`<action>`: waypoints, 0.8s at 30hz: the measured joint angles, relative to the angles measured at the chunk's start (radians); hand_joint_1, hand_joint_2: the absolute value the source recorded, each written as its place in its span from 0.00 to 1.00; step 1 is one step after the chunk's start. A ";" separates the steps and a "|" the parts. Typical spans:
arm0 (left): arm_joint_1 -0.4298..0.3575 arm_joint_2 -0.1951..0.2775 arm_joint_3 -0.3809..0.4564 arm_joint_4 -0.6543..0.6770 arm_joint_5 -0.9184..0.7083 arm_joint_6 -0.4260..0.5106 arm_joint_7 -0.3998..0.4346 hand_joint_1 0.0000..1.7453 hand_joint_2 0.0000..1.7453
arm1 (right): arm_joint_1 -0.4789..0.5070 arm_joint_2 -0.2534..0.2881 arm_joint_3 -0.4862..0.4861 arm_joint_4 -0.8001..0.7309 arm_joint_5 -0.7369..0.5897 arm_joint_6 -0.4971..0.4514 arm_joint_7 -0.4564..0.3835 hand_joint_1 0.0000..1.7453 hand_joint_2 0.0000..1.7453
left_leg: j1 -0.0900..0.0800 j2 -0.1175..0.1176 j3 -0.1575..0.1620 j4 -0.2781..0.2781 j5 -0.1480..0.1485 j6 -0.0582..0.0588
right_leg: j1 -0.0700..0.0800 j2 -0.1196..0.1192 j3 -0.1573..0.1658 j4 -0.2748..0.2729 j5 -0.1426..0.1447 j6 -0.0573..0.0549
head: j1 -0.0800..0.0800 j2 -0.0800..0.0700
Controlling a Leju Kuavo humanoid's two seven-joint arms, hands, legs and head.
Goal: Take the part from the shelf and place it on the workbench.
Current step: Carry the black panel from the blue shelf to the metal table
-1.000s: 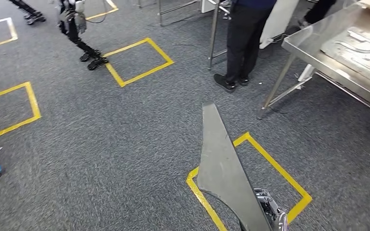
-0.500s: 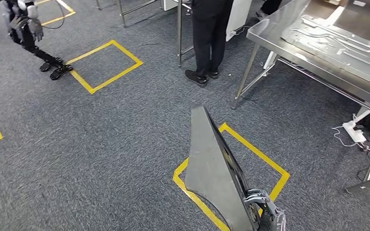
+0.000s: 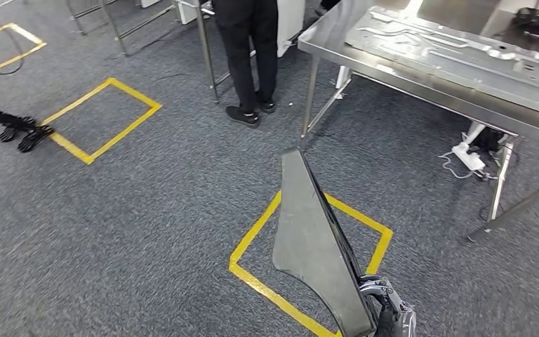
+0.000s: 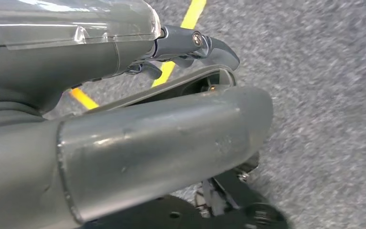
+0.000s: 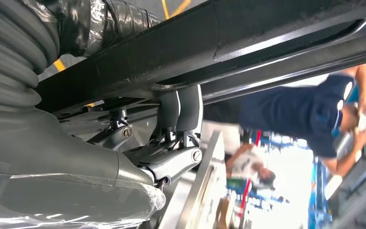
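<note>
A: The steel surface [image 3: 337, 43] lies ahead and to the right, already carrying a large pressed panel [image 3: 456, 56]. I'd walk in square and keep the part [image 3: 312, 239] upright, clear of the near table leg [image 3: 310, 95].

B: The part is on edge in front of the body, above the yellow floor square [image 3: 253, 274]. The right hand [image 3: 386, 298] grips its lower end. The left hand [image 4: 162, 138] hangs over carpet; its grip I cannot tell.
</note>
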 joint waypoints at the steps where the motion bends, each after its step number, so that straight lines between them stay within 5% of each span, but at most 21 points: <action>1: 0.000 0.000 0.000 0.000 0.000 0.000 0.000 0.00 0.00 | 0.000 0.000 0.000 0.000 0.000 -0.002 0.000 1.00 1.00 | 0.001 -0.024 0.023 -0.060 0.024 0.001 | 0.000 0.013 -0.004 0.009 -0.004 0.006 | 0.000 0.000; 3: -0.002 0.001 0.000 0.001 -0.001 -0.002 -0.001 0.00 0.00 | 0.000 0.000 0.002 0.000 0.001 -0.003 0.001 1.00 1.00 | 0.001 -0.056 0.041 -0.112 0.032 0.008 | -0.001 0.035 -0.015 0.019 -0.006 0.019 | 0.000 0.000; 5: -0.006 0.001 0.001 0.001 -0.002 -0.003 -0.002 0.00 0.00 | 0.002 0.000 0.003 0.000 0.003 -0.004 0.001 1.00 1.00 | -0.002 -0.038 0.042 -0.116 0.036 0.021 | -0.003 0.050 -0.023 0.018 -0.003 0.032 | 0.000 0.000; 7: -0.006 0.000 0.001 0.001 -0.002 -0.003 -0.003 0.00 0.00 | 0.003 0.000 0.003 0.000 0.003 -0.006 0.002 1.00 1.00 | -0.001 -0.013 0.045 -0.124 0.043 0.036 | -0.004 0.015 -0.034 0.039 -0.019 0.042 | 0.000 0.000; 9: -0.004 0.000 0.001 0.001 -0.003 -0.004 -0.003 0.00 0.00 | 0.002 -0.001 0.004 0.000 0.004 -0.007 0.003 1.00 1.00 | -0.001 0.014 0.044 -0.129 0.047 0.046 | -0.004 -0.048 -0.079 0.134 -0.075 0.051 | 0.001 0.000; 11: -0.001 0.001 0.001 0.001 -0.005 -0.004 -0.003 0.00 0.00 | 0.002 -0.001 0.004 0.000 0.004 -0.007 0.007 1.00 1.00 | -0.003 0.044 0.043 -0.129 0.045 0.048 | -0.007 -0.072 -0.141 0.263 -0.129 0.057 | 0.001 0.000; 12: 0.000 0.001 0.001 0.001 -0.006 -0.004 -0.003 0.00 0.00 | 0.003 -0.002 0.004 0.000 0.004 -0.008 0.009 1.00 1.00 | -0.003 0.059 0.044 -0.129 0.043 0.048 | -0.008 -0.075 -0.155 0.293 -0.133 0.059 | 0.001 0.000; 14: -0.001 0.001 0.002 0.001 -0.009 -0.005 -0.003 0.00 0.00 | 0.004 -0.002 0.004 0.000 0.004 -0.008 0.012 1.00 1.00 | -0.003 0.085 0.050 -0.129 0.038 0.045 | -0.008 -0.084 -0.124 0.236 -0.084 0.058 | 0.001 0.000; 16: -0.002 0.000 0.002 0.001 -0.010 -0.006 -0.003 0.00 0.00 | 0.003 -0.002 0.005 0.000 0.006 -0.008 0.013 1.00 1.00 | -0.005 0.107 0.060 -0.129 0.031 0.039 | -0.001 -0.125 -0.048 0.096 -0.025 0.048 | 0.001 0.000; 18: -0.003 0.000 0.002 0.001 -0.010 -0.006 -0.003 0.00 0.00 | 0.002 -0.002 0.007 0.000 0.007 -0.008 0.014 1.00 1.00 | -0.009 0.124 0.068 -0.130 0.024 0.029 | 0.009 -0.155 -0.011 0.021 -0.009 0.035 | 0.001 0.000; 21: -0.006 0.000 0.003 0.001 -0.010 -0.006 -0.003 0.00 0.00 | 0.003 -0.003 0.009 0.000 0.007 -0.011 0.016 1.00 1.00 | -0.010 0.143 0.082 -0.135 0.017 0.012 | 0.010 -0.129 -0.010 0.009 -0.009 0.020 | 0.001 0.000; 24: -0.006 0.001 0.004 0.001 -0.011 -0.006 -0.003 0.00 0.00 | 0.003 -0.003 0.011 0.000 0.008 -0.014 0.017 1.00 1.00 | -0.006 0.072 0.046 -0.045 -0.045 0.001 | 0.000 -0.097 0.000 -0.006 -0.002 0.002 | 0.000 0.000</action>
